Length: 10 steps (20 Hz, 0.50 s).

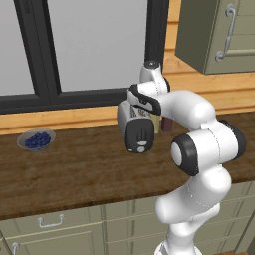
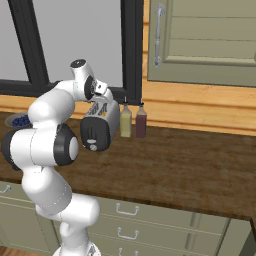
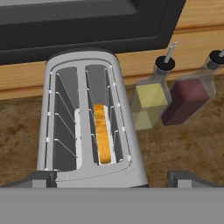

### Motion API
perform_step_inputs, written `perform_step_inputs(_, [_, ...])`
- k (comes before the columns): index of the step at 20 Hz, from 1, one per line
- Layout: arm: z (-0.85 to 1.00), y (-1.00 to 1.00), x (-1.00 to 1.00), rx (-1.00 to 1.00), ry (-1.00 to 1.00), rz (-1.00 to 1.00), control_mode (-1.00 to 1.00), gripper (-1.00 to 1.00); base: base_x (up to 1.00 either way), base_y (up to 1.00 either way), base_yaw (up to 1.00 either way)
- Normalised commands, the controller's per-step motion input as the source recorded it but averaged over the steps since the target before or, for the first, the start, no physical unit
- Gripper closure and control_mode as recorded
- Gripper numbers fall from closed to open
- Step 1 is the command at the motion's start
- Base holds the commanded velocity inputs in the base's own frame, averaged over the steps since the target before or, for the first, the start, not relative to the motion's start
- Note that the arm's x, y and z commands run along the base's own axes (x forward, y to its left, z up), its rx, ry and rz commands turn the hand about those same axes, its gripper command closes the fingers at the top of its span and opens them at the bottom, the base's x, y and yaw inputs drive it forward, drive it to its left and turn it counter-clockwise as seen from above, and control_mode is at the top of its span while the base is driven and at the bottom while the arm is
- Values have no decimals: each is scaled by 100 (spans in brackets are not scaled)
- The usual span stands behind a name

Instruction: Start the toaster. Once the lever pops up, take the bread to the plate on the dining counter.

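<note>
One silver toaster stands on the dark wood-grain counter, close to the wooden wall strip under the black-framed window. From above, its top has two long slots side by side: the left one is bare wire guides, and the right one holds a single slice of bread, seen edge-on as an orange-tan strip sunk low in the slot. In the base views the toaster's black end panel faces the cameras, with one round light knob near its bottom; the lever above it is too small to make out. The gripper hovers directly over the toaster, its two dark finger tips spread wide apart at either side of the toaster's near end, holding nothing. Just to the toaster's right stand two bottles close together: one with yellow liquid and one with dark red liquid. Well off to the left on the same counter sits one grey bowl of blueberries.
</note>
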Motion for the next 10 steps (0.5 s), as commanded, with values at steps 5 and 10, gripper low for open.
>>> perform_step_inputs(5, [0,0,0,0,0,0,-100,-100,0,0,0])
perform_step_inputs(10, [0,0,0,0,0,0,-100,-100,0,0,0])
